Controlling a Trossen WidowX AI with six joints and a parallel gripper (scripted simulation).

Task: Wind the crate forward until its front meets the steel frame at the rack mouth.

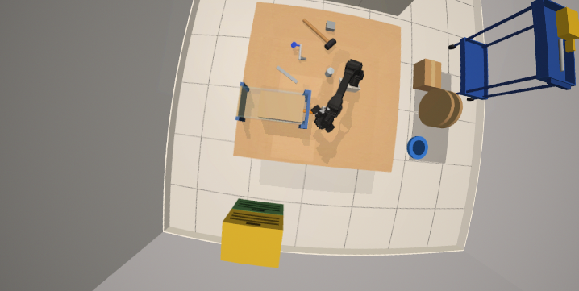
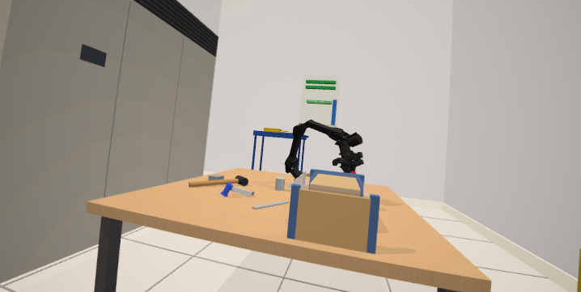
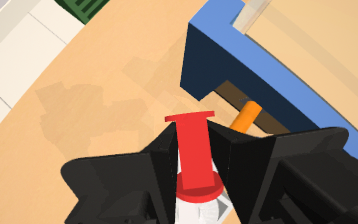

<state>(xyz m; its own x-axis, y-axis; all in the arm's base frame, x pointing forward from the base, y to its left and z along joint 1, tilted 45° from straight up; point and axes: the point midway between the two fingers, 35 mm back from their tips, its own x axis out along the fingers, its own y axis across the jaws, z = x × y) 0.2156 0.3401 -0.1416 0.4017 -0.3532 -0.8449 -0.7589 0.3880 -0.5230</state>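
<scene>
My gripper (image 3: 188,124) (image 1: 318,110) (image 2: 349,168) is shut on a red T-shaped winch handle (image 3: 194,155). It stands just outside the blue steel frame (image 3: 260,75) (image 1: 306,107) at the cubby's mouth. A pale grey winch body (image 3: 200,210) shows right under the handle's round foot. An orange strap (image 3: 245,117) runs from there under the frame towards the tan crate (image 1: 279,105) (image 2: 331,217). The crate sits flat inside the clear-panelled cubby. Its front edge is hidden behind the frame.
A hammer (image 1: 319,35) (image 2: 219,181), a grey block (image 1: 331,26), a blue-knobbed crank (image 1: 300,45) (image 2: 235,189), a flat grey bar (image 1: 286,74) (image 2: 269,205) and a grey cylinder (image 1: 329,72) (image 2: 279,184) lie on the bench behind the cubby.
</scene>
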